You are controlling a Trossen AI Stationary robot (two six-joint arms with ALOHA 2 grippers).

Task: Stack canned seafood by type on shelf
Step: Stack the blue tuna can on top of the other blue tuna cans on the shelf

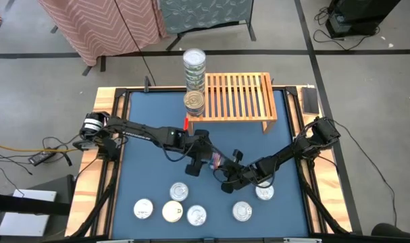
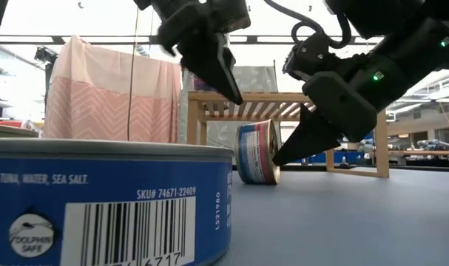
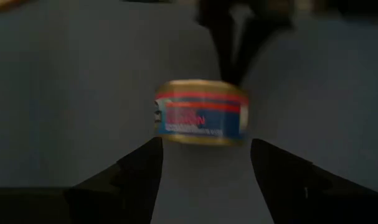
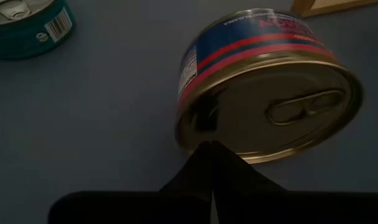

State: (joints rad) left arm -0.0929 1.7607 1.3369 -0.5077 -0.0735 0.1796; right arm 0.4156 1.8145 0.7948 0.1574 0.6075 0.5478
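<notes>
- Blue-topped table (image 1: 150,115) with wooden edges, both dark arms reaching in over its middle.
- Light-wood slatted shelf (image 1: 240,94) at the far edge of the table; on its left end a tall stack of tins (image 1: 194,67), with a gold-topped tin (image 1: 194,102) at the stack's foot.
- Left gripper (image 1: 206,160) over the table's middle, tilted down, fingers released and spread wide, one each side of the red-and-blue tin without touching it in the left wrist view; gripping nothing.
- Right gripper (image 1: 229,181) coming in from the right, fingers clenched together into a point, tip (image 2: 277,159) pressed against the gold face of the red-and-blue tin near its rim; nothing grasped between the fingers.
- Red-and-blue tin (image 2: 257,152) standing on its edge on the table, in front of the shelf, gold pull-tab face turned toward the right gripper.
- Row of silver-topped tins lying flat near the front edge (image 1: 142,208), (image 1: 196,215), (image 1: 242,211), plus a cream-topped tin (image 1: 172,212) among them; one more (image 1: 178,192) just behind the row, another (image 1: 264,192) under the right arm.
- Blue-labelled tin (image 2: 106,203) with a barcode, close to the low camera, flat on the table.
- Teal-labelled tin (image 4: 27,25) lying flat, near the upended one.
</notes>
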